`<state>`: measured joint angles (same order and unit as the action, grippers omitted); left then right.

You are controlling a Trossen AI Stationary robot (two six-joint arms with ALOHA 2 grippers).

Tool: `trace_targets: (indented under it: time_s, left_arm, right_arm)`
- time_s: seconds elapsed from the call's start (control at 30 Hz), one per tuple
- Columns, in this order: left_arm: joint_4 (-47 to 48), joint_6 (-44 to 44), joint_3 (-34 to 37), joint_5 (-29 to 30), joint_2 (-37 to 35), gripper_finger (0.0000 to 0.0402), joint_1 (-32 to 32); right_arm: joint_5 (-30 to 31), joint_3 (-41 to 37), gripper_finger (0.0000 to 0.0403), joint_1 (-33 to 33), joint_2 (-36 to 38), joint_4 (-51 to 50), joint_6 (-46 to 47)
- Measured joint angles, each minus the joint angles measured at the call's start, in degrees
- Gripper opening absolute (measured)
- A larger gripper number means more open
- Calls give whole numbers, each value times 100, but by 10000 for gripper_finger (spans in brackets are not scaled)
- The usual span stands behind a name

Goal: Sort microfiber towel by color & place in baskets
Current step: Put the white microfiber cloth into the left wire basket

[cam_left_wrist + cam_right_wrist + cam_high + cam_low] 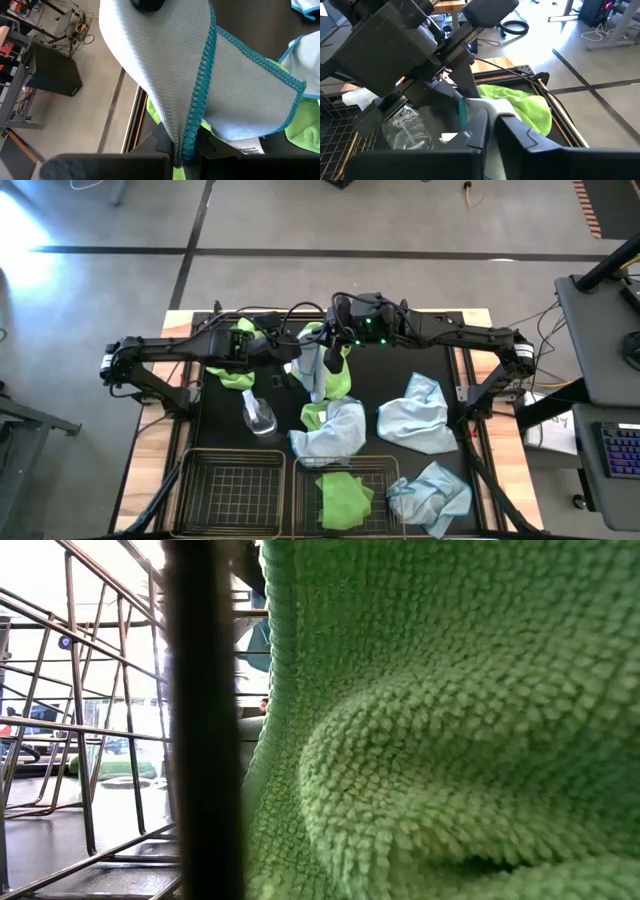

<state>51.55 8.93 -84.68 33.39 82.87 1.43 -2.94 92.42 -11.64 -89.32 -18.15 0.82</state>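
Observation:
A pale blue towel [312, 375] with a teal hem is lifted over the far middle of the table, held by both grippers. My left gripper [293, 360] and my right gripper [335, 345] are both shut on it, close together. Lime green towels lie under and beside them [237, 360], [338, 380]. More blue towels lie flat on the mat [415, 418], [330, 432], and one [432, 495] lies by the right basket. One green towel [345, 498] lies in the right basket [385, 470]. The left basket [230, 495] holds nothing. My left gripper [185, 150] pinches the blue towel at a fold of its teal hem [192, 125], several layers together. The cloth runs from the fingers across to the other gripper and spreads out sideways. My right gripper [487, 117] pinches a bunched part of the same towel [472, 106] between its two fingers, facing the left gripper [452, 95]. The towel is off the table there.
A small clear spray bottle [258, 416] lies on the black mat, nearer than the left gripper. The two baskets stand side by side at the near edge. In the low view, basket wire [205, 720] and the green towel [450, 740] fill the picture.

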Motion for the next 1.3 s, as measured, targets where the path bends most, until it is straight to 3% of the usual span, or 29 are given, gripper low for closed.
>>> trace_targets:
  time_s: [0.27, 0.43, 0.63, 0.87, 0.97, 1.3]
  left_arm:
    - [75, 0, 2, 2, -20, 0, 0]
    - [347, -75, 2, 0, -65, 0, 0]
    - [521, -371, 7, -46, -339, 0, -117]
    - [471, -817, -286, -834, -872, 0, -440]
    - [450, -964, -437, -855, -1075, 0, -670]
    - [442, -1656, -982, -1048, -1684, 0, -1803]
  right_arm:
    - [0, 0, 124, 0, 0, -9, 48]
    - [6, 0, 149, -2, 0, -288, 68]
    - [175, 0, 144, -13, 2, -628, 58]
    - [967, 0, 131, -46, 7, -919, -156]
    - [1241, 0, 130, -60, 7, -953, -170]
    - [1320, 0, 129, -116, 9, -1230, -144]
